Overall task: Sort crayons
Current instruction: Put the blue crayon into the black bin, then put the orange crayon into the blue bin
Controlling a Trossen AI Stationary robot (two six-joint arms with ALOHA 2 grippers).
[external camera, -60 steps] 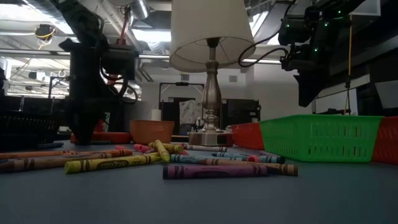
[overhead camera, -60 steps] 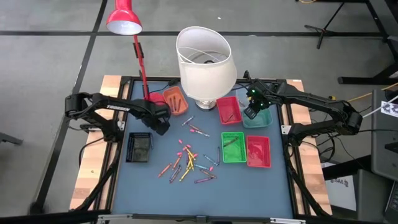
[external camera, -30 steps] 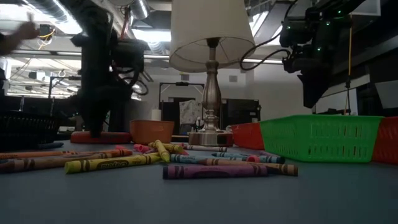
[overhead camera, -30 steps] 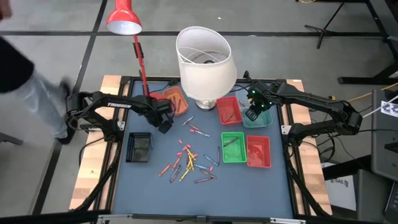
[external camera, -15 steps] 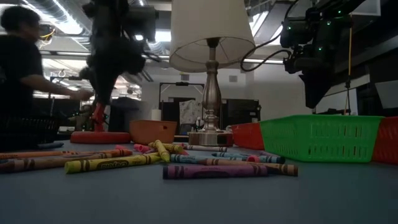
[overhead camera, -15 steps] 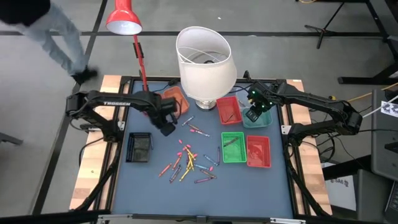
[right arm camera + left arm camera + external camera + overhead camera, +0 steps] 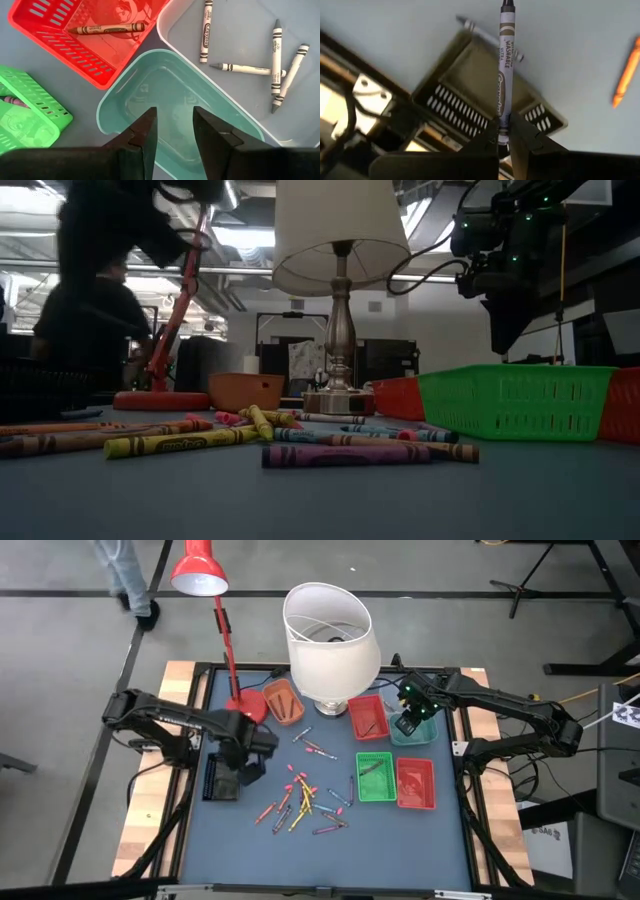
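Loose crayons (image 7: 300, 795) in mixed colours lie in the middle of the blue table. My left gripper (image 7: 245, 765) hovers over the black tray (image 7: 222, 780) at the left and is shut on a grey-brown crayon (image 7: 505, 65). At the far right, my right gripper (image 7: 405, 723) hangs open over the teal tray (image 7: 175, 100) with nothing between its fingers (image 7: 145, 130). In the right wrist view, a crayon (image 7: 107, 29) lies in the red tray and several grey ones (image 7: 275, 55) lie in a clear tray. My left gripper pinches the grey-brown crayon by one end (image 7: 503, 131) between its two fingers. The fingers come from above, pointing steeply down, and the crayon sticks out crosswise to them. It hangs clear above the black tray, roughly level.
A white-shaded lamp (image 7: 328, 635) and a red desk lamp's base (image 7: 243, 705) stand at the far edge. An orange tray (image 7: 282, 700), a red tray (image 7: 367, 716), a green tray (image 7: 375, 777) and another red tray (image 7: 415, 783) ring the crayons. A person's legs (image 7: 125, 570) show beyond the far left corner.
My left gripper, now shut on the crayon, has risen and swung from beside the orange tray toward the table's near left, ending above the black tray. A person has walked past beyond the table's far left.
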